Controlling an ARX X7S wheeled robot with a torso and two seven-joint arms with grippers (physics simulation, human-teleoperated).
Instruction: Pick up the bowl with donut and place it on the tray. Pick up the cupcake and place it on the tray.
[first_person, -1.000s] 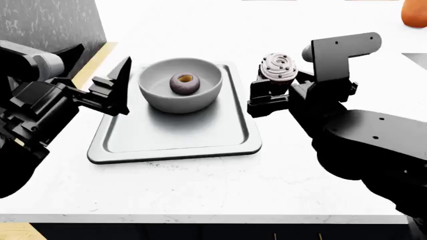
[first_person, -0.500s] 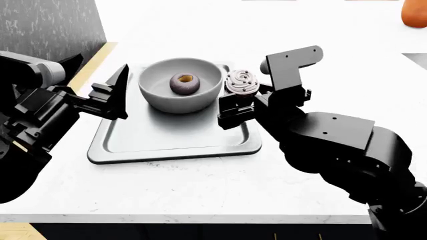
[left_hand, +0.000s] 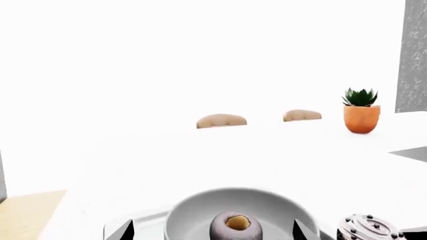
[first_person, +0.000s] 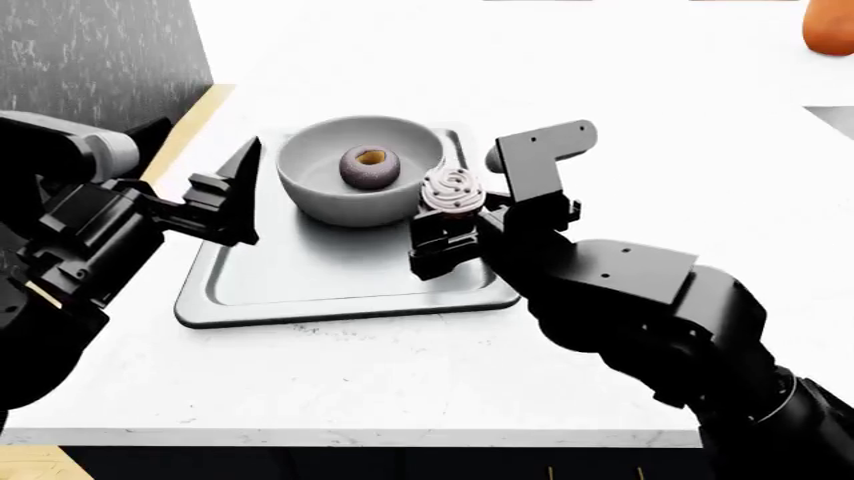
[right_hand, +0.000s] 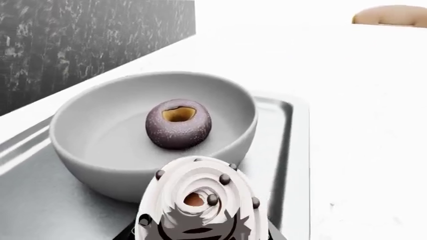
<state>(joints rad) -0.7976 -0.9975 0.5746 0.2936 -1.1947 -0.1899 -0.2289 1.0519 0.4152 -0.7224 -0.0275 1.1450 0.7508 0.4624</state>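
Observation:
The grey bowl (first_person: 360, 170) stands at the far end of the silver tray (first_person: 294, 290), with the purplish donut (first_person: 370, 166) inside. My right gripper (first_person: 447, 230) is shut on the cupcake (first_person: 454, 192) and holds it over the tray's right side, close beside the bowl. In the right wrist view the white-frosted cupcake (right_hand: 200, 200) fills the near edge, with the bowl (right_hand: 100, 140) and donut (right_hand: 178, 123) just beyond. My left gripper (first_person: 240, 190) is open at the tray's left edge, holding nothing. The left wrist view shows the bowl (left_hand: 200, 217), the donut (left_hand: 235, 227) and the cupcake (left_hand: 370, 230).
The tray lies on a white counter (first_person: 400, 370). A dark speckled wall (first_person: 94, 50) rises at the far left. An orange pot with a green plant (left_hand: 361, 111) stands far off on the counter, and an orange pot (first_person: 827, 25) shows at the head view's top right corner.
My right gripper has carried the cupcake leftward from beside the tray's right rim to over the tray, close to the bowl. The left gripper has barely shifted.

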